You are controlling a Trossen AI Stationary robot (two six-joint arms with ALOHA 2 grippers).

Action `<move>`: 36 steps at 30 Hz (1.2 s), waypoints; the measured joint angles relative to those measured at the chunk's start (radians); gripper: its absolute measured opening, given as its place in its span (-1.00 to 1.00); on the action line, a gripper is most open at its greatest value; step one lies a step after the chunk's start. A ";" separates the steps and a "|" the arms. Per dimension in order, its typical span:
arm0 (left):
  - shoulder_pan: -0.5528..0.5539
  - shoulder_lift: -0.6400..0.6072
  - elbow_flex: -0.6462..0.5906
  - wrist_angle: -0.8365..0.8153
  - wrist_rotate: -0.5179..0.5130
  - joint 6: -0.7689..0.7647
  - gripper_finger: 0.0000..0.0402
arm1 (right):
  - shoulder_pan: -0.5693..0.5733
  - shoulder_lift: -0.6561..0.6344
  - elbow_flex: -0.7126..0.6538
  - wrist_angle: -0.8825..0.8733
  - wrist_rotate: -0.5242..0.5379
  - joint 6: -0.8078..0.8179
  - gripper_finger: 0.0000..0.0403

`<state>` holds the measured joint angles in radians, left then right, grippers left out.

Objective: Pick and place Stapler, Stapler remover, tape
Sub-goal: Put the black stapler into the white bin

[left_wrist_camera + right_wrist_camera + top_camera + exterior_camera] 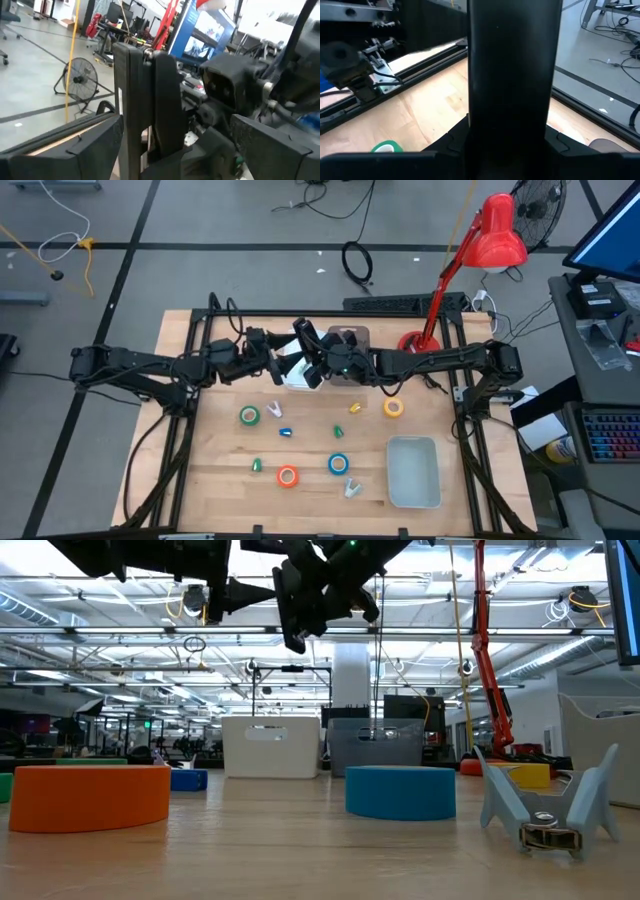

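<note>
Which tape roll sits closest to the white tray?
The yellow tape roll, just off the white tray's back edge. Blue, orange and green lie farther left.

Two black jointed arms (140, 367), looped cables, blocky wrists.

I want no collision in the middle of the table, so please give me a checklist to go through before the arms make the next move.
1. Right claw shut on the black upright stapler: ok.
2. Left claw open around the same stapler: ok. Whether both of its fingers are free of the stapler: cannot tell.
3. Room between the two claws: not ok. They stand very close together, above the white box.
4. Green tape ring and yellow tape ring lie on the wooden table, apart from both arms: ok.
5. Pale rectangular plastic tray lies apart from both arms: ok.
</note>
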<state>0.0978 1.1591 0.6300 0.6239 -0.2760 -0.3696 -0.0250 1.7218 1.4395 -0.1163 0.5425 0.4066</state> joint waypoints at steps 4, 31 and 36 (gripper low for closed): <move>0.000 -0.001 0.000 -0.008 -0.026 0.036 0.89 | 0.001 0.000 0.000 0.031 -0.058 0.027 -0.40; 0.006 -0.001 0.000 0.007 0.062 0.007 0.91 | 0.006 0.015 0.000 0.022 -0.181 -0.055 -0.40; 0.006 -0.001 0.000 -0.003 0.089 0.015 0.91 | 0.006 0.015 0.000 0.021 -0.179 -0.104 -0.40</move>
<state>0.1043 1.1584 0.6300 0.6209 -0.1867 -0.3545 -0.0189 1.7367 1.4396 -0.0956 0.3635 0.3025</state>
